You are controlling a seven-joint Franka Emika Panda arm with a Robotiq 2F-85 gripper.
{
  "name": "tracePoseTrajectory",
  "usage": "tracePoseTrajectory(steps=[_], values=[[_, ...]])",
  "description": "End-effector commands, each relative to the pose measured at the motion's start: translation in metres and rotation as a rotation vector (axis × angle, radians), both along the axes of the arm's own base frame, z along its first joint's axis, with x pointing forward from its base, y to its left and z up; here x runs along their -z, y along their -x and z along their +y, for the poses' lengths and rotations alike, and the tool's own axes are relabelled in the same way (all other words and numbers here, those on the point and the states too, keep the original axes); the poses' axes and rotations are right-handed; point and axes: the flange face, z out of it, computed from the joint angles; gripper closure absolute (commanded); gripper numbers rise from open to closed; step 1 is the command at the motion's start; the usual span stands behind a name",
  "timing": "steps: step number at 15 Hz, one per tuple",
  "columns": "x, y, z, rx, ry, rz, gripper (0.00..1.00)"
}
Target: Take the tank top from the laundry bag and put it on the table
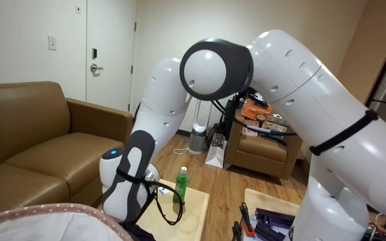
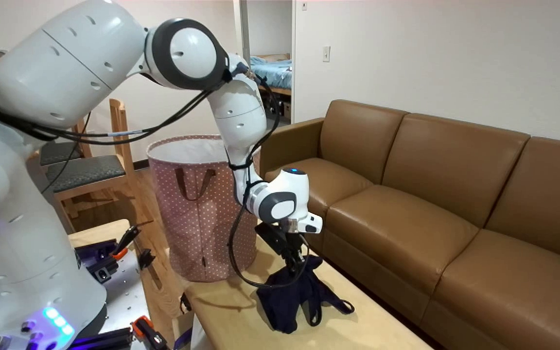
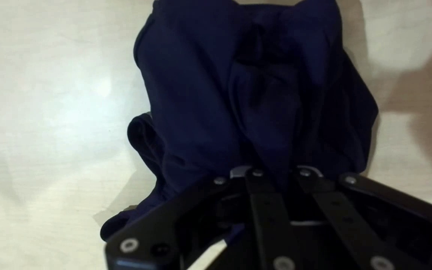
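Observation:
The dark navy tank top (image 2: 285, 301) is bunched on the light wood table (image 2: 221, 308), with its straps lying toward the front in an exterior view. It fills the middle of the wrist view (image 3: 197, 112), and a small part shows in an exterior view (image 1: 142, 233). My gripper (image 2: 295, 266) points down at the tank top's raised upper part. In the wrist view the fingers (image 3: 276, 174) are close together with a fold of the cloth between them; the fingertips are partly hidden in the dark cloth. The laundry bag (image 2: 187, 204) stands upright beside the arm; its rim shows in an exterior view (image 1: 65, 209).
A green bottle (image 1: 181, 185) stands on the table. The brown sofa (image 2: 396, 223) runs along the table's far side. A second wooden surface with tools (image 2: 110, 262) is near the robot base. A brown armchair (image 1: 263, 150) is piled with boxes. A cable loop hangs by the wrist.

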Motion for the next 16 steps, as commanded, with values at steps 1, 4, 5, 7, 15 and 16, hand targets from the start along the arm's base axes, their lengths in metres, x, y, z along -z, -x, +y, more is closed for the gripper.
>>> tracePoseTrajectory(steps=[1,4,5,7,15,16], values=[[0.006,-0.009,-0.005,-0.081,-0.085,-0.003,0.65],[0.005,-0.008,-0.009,-0.082,-0.125,0.032,0.53],[0.003,-0.007,-0.012,-0.067,-0.126,0.052,0.45],[-0.01,-0.002,-0.021,-0.015,-0.121,0.098,0.34],[-0.156,0.002,-0.063,0.047,-0.035,0.176,0.0],[-0.181,0.001,-0.068,0.057,0.0,0.184,0.0]])
